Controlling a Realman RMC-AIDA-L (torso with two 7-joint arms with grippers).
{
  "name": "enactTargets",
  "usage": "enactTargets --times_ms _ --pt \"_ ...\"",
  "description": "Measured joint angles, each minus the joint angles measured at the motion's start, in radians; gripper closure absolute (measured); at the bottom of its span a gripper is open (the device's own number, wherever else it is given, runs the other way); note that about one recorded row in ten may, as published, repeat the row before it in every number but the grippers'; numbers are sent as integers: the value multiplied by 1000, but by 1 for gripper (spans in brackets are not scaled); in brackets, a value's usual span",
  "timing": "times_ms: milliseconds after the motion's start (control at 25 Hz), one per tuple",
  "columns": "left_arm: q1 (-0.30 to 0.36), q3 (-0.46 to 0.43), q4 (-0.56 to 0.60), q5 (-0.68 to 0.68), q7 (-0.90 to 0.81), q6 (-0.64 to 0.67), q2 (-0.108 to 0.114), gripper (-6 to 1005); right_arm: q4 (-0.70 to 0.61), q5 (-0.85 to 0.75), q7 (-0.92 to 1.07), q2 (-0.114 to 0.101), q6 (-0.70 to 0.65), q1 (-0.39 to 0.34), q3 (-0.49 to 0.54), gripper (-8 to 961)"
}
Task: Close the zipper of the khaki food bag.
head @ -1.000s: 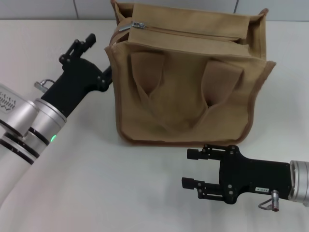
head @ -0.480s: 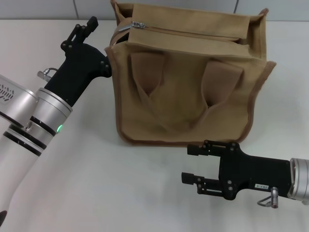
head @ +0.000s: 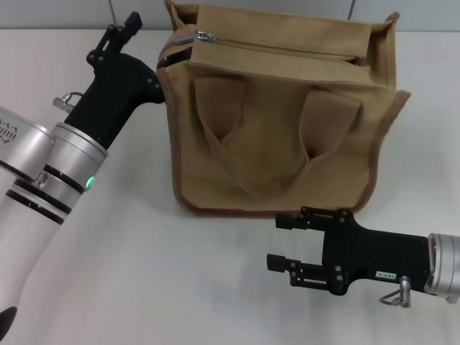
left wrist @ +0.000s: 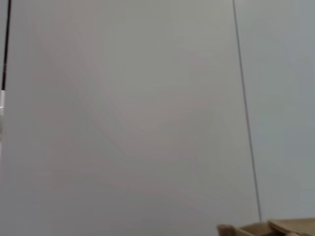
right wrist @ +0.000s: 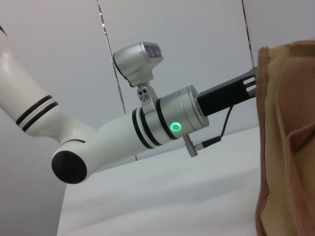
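Boxy khaki food bag [head: 280,122], zipper [head: 273,47] closed

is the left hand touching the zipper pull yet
Apart. The head view shows the left hand beside the khaki food bag, with one finger under the bag's end tab, right by the zipper pull.

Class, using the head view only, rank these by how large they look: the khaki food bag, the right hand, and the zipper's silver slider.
1. khaki food bag, clearly largest.
2. right hand, though it sits nearer the camera, so it looks bigger than it really is.
3. zipper slider, smallest by far.
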Motion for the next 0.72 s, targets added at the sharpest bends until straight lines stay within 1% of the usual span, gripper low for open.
enactTargets --times_ms 80,160,520,720 --pt "-1 -9 -2 0 0 -3 0 383 2 6 0 0 1 0 0 289" --pt "-4 -36 -6 -2 0 -8 0 387 3 9 0 0 2 0 0 289" --pt "2 -39 -20 1 0 -4 -2 403 14 19 3 0 -3 0 0 289" --pt "17 -33 -49 4 0 8 -1 411 20 73 49 -2 -62 -8 12 288"
